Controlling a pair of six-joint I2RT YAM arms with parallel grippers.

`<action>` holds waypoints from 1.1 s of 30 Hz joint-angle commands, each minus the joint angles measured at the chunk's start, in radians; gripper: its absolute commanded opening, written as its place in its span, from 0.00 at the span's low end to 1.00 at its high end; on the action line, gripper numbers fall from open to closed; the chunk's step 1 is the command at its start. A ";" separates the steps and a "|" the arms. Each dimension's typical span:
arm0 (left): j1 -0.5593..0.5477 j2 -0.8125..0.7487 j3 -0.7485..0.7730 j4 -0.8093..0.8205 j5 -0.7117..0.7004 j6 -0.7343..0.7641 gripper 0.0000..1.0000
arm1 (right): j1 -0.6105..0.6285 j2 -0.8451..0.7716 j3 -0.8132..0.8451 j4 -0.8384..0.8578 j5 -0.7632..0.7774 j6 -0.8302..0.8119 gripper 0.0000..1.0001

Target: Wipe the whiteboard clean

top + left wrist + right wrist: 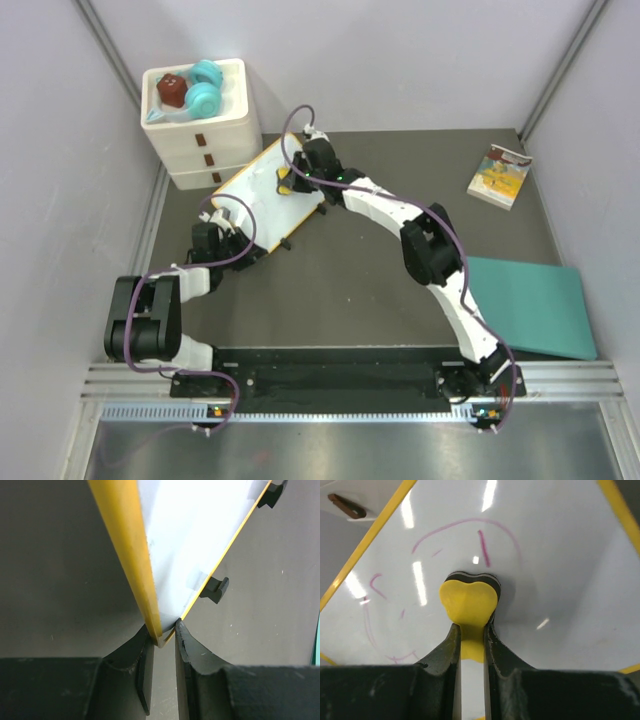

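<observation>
Looking down from the overhead camera: the whiteboard lies slantwise at the far left of the dark worktop, its far corner just beside a white drawer box. My left pincer meets the board's near left corner, and my right pincer reaches over the writing face. A teal mat and a small book sit well apart on the right.

Left wrist camera: my left pincer is closed on the corner of the whiteboard, one finger on each side of the orange-yellow frame. The board's writing face shows. A black foot appears to be off the worktop, so I judge this corner is lifted a little.

Right wrist camera: my right pincer is clamped on a yellow eraser, whose dark felt rests against the whiteboard. Faint pink strokes ring the eraser, so the job is not finished.

How it should handle, by my judgement: the board looks thin, light and stiff, with a glossy, slippery face. Being light, it could skid or tip under a wiping push, so it needs holding. The frame is the place to grip, at a corner or edge, where fingers cover no writing. A corner pinch alone may let it pivot, so wiping pressure should be gentle.
</observation>
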 commanded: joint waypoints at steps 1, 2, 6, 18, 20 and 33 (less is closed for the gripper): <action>0.000 0.010 -0.002 -0.067 -0.108 0.059 0.18 | 0.141 0.002 -0.012 -0.043 -0.006 -0.065 0.00; 0.000 0.008 -0.002 -0.067 -0.108 0.061 0.18 | 0.164 0.009 0.005 -0.055 0.002 -0.071 0.00; 0.000 0.006 -0.003 -0.066 -0.111 0.059 0.18 | 0.198 0.029 0.066 -0.071 0.004 -0.071 0.00; 0.000 0.000 -0.005 -0.067 -0.114 0.061 0.18 | 0.222 0.032 0.101 -0.057 0.108 -0.083 0.00; 0.000 -0.001 -0.006 -0.067 -0.115 0.061 0.18 | 0.212 0.050 0.130 -0.066 0.126 -0.086 0.00; -0.035 -0.006 -0.005 -0.074 -0.132 0.067 0.18 | 0.075 0.084 0.212 -0.031 0.104 0.042 0.00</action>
